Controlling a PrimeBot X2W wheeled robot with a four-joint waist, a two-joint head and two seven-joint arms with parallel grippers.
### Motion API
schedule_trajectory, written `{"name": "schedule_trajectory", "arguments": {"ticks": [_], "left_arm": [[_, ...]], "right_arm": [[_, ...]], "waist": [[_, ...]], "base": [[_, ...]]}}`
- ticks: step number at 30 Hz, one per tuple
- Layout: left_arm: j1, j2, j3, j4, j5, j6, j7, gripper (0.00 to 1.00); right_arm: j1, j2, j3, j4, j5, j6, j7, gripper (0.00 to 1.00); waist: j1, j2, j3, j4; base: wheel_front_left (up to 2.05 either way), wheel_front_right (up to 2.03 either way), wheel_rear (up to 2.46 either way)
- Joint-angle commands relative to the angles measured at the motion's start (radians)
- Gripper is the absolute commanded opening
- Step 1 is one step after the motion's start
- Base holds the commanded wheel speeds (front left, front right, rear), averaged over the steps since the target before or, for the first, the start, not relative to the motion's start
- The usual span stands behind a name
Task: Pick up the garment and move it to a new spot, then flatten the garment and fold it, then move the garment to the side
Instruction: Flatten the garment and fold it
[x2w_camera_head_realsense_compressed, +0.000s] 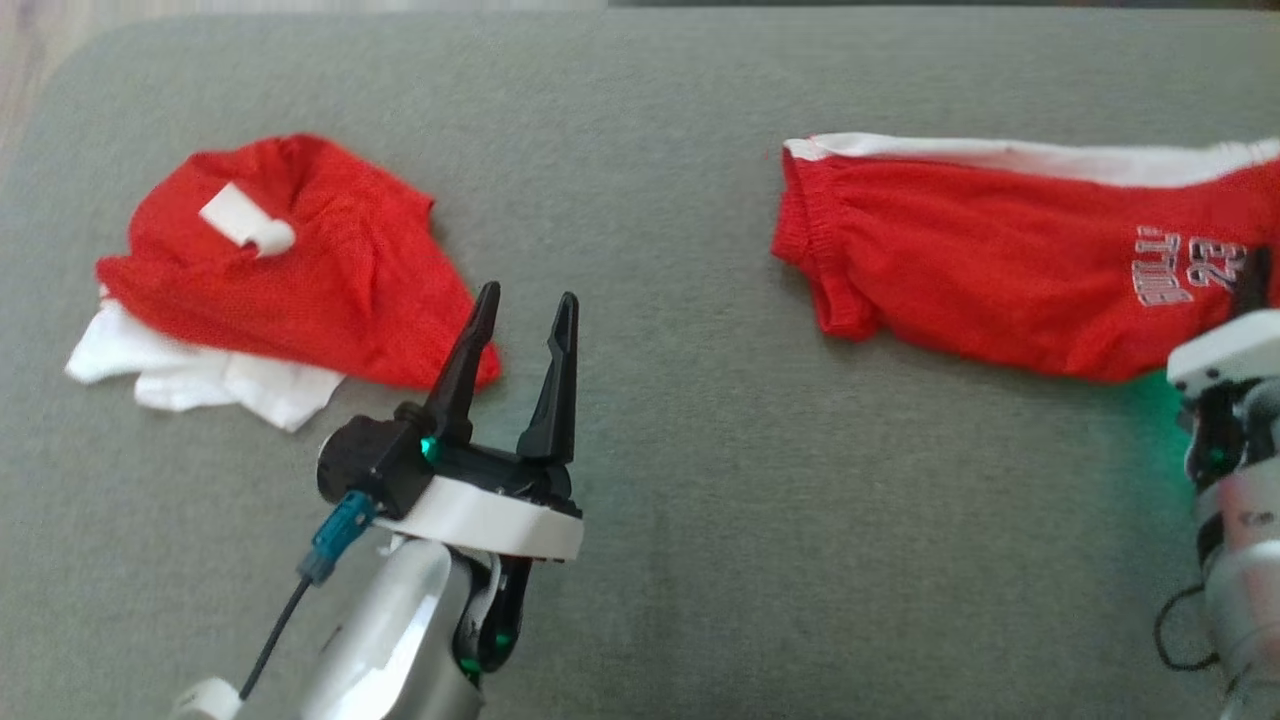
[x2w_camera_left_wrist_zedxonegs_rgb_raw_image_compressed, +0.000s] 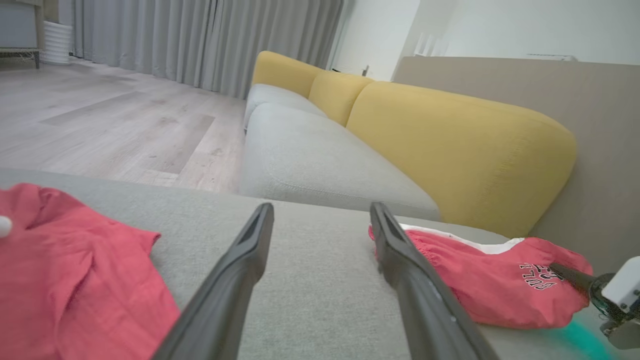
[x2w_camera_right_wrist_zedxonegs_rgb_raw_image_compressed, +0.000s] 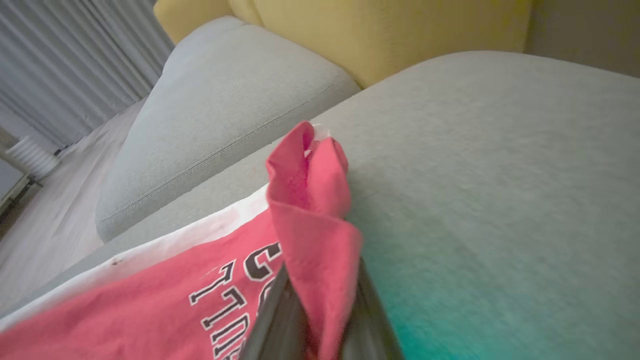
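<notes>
The garment (x2w_camera_head_realsense_compressed: 980, 270), red shorts with a white band and printed lettering, lies stretched across the right of the grey cushion (x2w_camera_head_realsense_compressed: 650, 480). My right gripper (x2w_camera_head_realsense_compressed: 1255, 272) is at its right end, shut on a fold of the red cloth. In the right wrist view that fold (x2w_camera_right_wrist_zedxonegs_rgb_raw_image_compressed: 310, 200) stands up between the fingers (x2w_camera_right_wrist_zedxonegs_rgb_raw_image_compressed: 272, 320). The left wrist view shows the shorts (x2w_camera_left_wrist_zedxonegs_rgb_raw_image_compressed: 480, 295) with the right gripper (x2w_camera_left_wrist_zedxonegs_rgb_raw_image_compressed: 567, 274) pinching them. My left gripper (x2w_camera_head_realsense_compressed: 530, 296) hovers open and empty over the cushion's middle, its fingertips (x2w_camera_left_wrist_zedxonegs_rgb_raw_image_compressed: 262, 220) spread wide.
A second crumpled red and white garment (x2w_camera_head_realsense_compressed: 300, 260) lies at the cushion's left, just left of my left gripper, and shows pink in the left wrist view (x2w_camera_left_wrist_zedxonegs_rgb_raw_image_compressed: 65, 270). Beyond are a grey sofa seat (x2w_camera_left_wrist_zedxonegs_rgb_raw_image_compressed: 310, 160), yellow backrests (x2w_camera_left_wrist_zedxonegs_rgb_raw_image_compressed: 450, 145) and wooden floor (x2w_camera_left_wrist_zedxonegs_rgb_raw_image_compressed: 100, 125).
</notes>
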Motion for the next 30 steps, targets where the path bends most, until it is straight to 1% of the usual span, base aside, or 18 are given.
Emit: {"name": "schedule_trajectory", "arguments": {"ticks": [1,3,9,13,18,23,26,30], "left_arm": [[-0.004,0.006,0.044,-0.032,0.013,-0.005,-0.005,1.0],[0.008,0.006,0.048,-0.034,0.017,-0.009,-0.005,1.0],[0.027,0.006,0.051,-0.039,0.025,-0.014,-0.005,1.0],[0.028,0.006,0.049,-0.039,0.029,-0.018,-0.005,1.0],[0.029,0.006,0.045,-0.028,0.031,-0.021,-0.005,1.0],[0.039,0.006,0.05,-0.019,0.031,-0.021,-0.005,1.0],[0.045,0.006,0.054,-0.017,0.029,-0.02,-0.005,1.0],[0.055,0.006,0.056,-0.013,0.023,-0.018,-0.005,1.0]], "right_arm": [[0.009,0.012,-0.003,-0.034,0.011,-0.001,-0.018,0.0],[0.035,0.029,-0.03,-0.044,0.015,-0.001,-0.025,0.0],[0.091,0.08,-0.06,-0.092,0.007,-0.001,-0.034,0.0],[0.096,0.096,-0.077,-0.122,-0.002,-0.001,-0.036,0.0],[0.089,0.109,-0.081,-0.164,-0.01,-0.001,-0.039,0.0],[0.082,0.128,-0.033,-0.216,-0.01,-0.001,-0.04,0.0],[0.083,0.141,0.029,-0.253,0.008,-0.001,-0.04,0.0],[0.095,0.154,0.139,-0.303,0.047,-0.001,-0.032,0.0]], "waist": [[0.0001,0.0,-0.039,-0.042],[0.0001,0.0,-0.051,-0.056],[0.0001,0.0,-0.064,-0.086],[0.0001,0.0,-0.057,-0.087],[0.0001,0.0,-0.062,-0.069],[0.0001,0.0,-0.084,-0.045],[0.0001,0.0,-0.101,-0.029],[0.0001,0.0,-0.122,-0.009]], "base": [[0.0,0.0,0.0],[0.0,0.0,0.0],[0.0,0.0,0.0],[0.0,0.0,0.0],[0.0,0.0,0.0],[0.0,0.0,0.0],[0.0,0.0,0.0],[0.0,0.0,0.0]]}}
